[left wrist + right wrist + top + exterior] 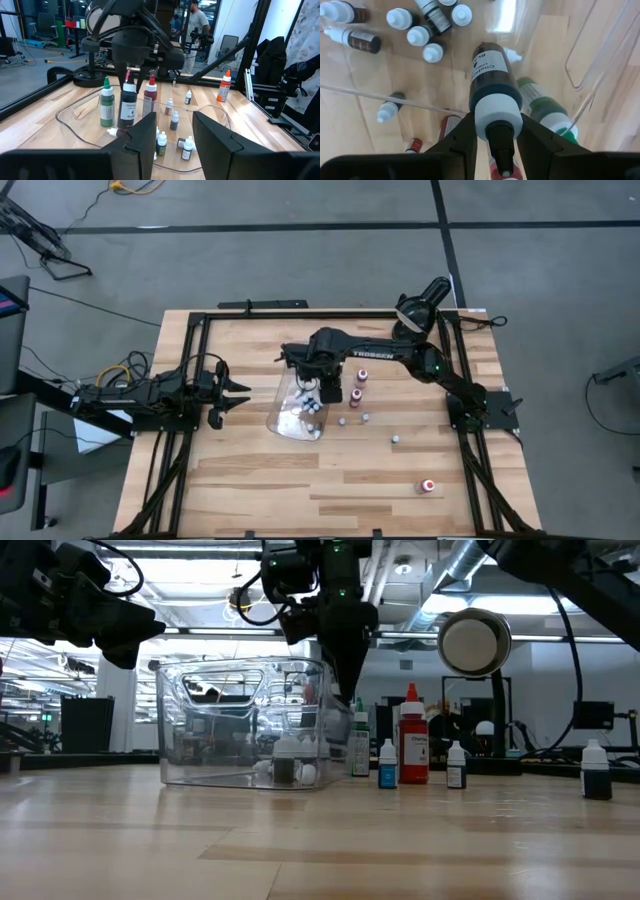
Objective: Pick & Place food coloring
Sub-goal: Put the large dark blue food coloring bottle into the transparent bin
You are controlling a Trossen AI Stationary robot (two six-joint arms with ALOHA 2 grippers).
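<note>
My right gripper (318,383) points down over the clear tray (278,418) and is shut on a dark food coloring bottle (490,75) with a white cap and a white label. In the left wrist view this bottle (128,107) stands upright between a green bottle (106,102) and a red one (150,94). Several tiny white-capped bottles (412,34) lie on the tray floor. My left gripper (232,395) waits open at the table's left, pointing level toward the tray, nothing between its fingers (145,137). My right gripper pinches the bottle's white cap (497,116) between its two fingers, coming from above and pointing down. The bottle hangs upright below the fingers, its body over the tray. Whether its base touches the tray floor I cannot tell.
Loose small bottles stand on the wood right of the tray (395,439) (428,486) (343,421), and two red ones (361,377) close to the arm. A black round lamp-like device (420,305) stands at the far right. A person (197,25) shows in the room beyond.
</note>
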